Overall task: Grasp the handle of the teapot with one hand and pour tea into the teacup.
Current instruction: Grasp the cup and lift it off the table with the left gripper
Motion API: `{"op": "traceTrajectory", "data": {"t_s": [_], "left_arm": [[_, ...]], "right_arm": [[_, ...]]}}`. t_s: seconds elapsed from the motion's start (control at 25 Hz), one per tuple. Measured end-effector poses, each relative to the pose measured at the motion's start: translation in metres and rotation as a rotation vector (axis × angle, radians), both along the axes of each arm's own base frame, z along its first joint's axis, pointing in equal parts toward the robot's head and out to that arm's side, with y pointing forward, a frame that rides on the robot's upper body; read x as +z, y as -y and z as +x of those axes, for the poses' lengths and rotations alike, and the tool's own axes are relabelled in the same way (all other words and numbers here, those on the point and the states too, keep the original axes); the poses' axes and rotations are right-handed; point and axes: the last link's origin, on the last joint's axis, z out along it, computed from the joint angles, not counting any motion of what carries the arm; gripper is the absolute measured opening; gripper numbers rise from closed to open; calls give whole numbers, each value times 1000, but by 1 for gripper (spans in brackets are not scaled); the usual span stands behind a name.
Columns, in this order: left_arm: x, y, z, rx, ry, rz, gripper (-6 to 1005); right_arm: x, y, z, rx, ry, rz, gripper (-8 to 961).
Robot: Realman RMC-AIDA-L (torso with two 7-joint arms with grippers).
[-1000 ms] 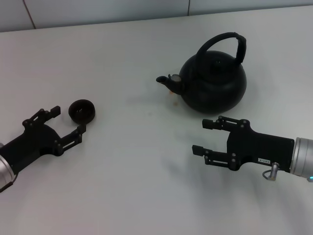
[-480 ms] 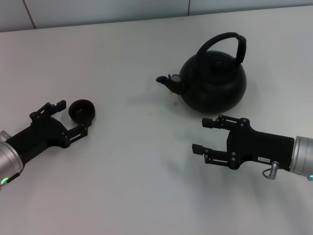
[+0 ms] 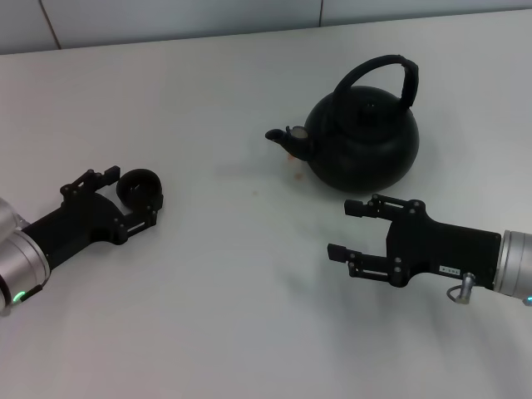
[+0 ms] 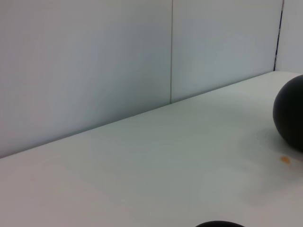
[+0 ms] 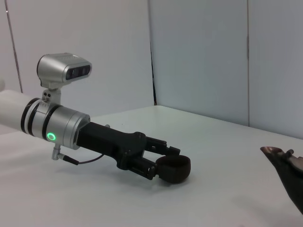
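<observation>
The black teapot [image 3: 362,141] stands upright at the far right of the white table, spout [image 3: 283,137] pointing left, with the arched handle [image 3: 384,65] over its lid. The small black teacup [image 3: 140,186] sits at the left. My left gripper [image 3: 131,198] is open, one finger on each side of the teacup; the right wrist view shows that gripper [image 5: 165,163] around the teacup [image 5: 174,169]. My right gripper [image 3: 341,229] is open and empty, low over the table just in front of the teapot. The left wrist view catches the teapot's side [image 4: 291,118] and the teacup's rim [image 4: 220,224].
A small orange stain [image 3: 294,175] marks the table [image 3: 233,291] below the spout. A pale panelled wall [image 3: 166,17] borders the table's far edge. The teapot's spout tip [image 5: 279,158] shows in the right wrist view.
My left gripper has slid forward and to the right, so its fingers now straddle the teacup. The right gripper, the teapot and the teacup have stayed put.
</observation>
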Motion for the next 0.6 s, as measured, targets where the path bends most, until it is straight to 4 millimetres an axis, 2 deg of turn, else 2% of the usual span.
{"op": "traceTrajectory", "data": {"t_s": [0.6], "left_arm": [[-4,-6,4,3,-9,-5,846]], "right_arm": [[0,0,0,0,1,2,719]]}}
